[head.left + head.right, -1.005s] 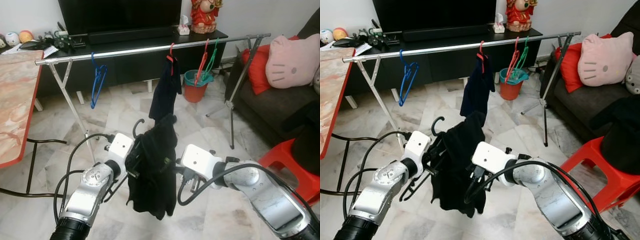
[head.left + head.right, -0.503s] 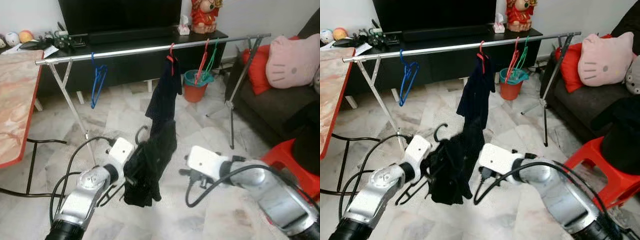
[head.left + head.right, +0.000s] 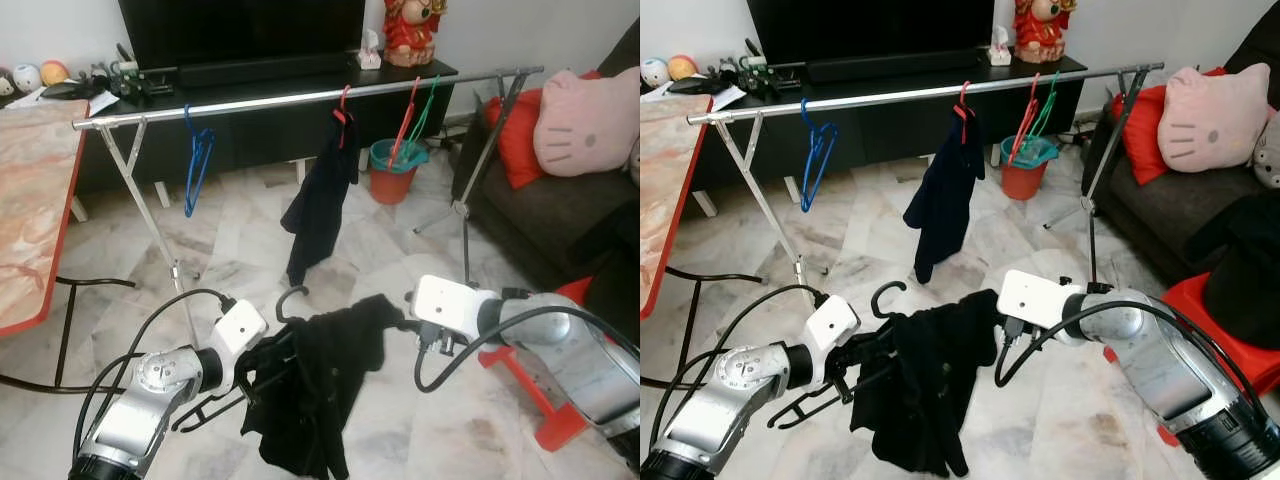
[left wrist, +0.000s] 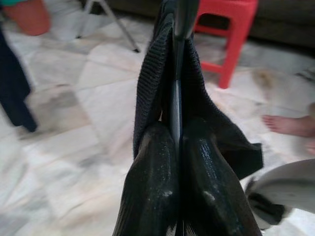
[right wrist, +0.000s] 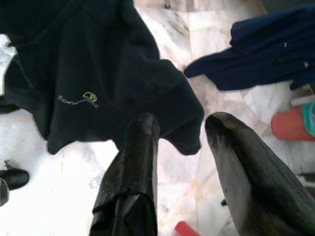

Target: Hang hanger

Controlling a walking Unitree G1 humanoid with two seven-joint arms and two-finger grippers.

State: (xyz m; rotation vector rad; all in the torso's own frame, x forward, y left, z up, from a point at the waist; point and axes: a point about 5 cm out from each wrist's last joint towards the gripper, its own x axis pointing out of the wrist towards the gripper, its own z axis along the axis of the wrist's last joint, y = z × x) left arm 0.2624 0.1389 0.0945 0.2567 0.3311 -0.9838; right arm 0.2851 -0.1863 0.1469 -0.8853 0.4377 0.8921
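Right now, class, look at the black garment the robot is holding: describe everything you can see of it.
The black garment is soft, knit-looking cloth with a small yellowish logo. It is draped over a black hanger whose hook curls up above it, and it hangs in loose folds over the marble floor, low in front of the metal clothes rail. The left gripper is shut on the hanger with the cloth bunched around its fingers. The right gripper is open beside the garment's edge.
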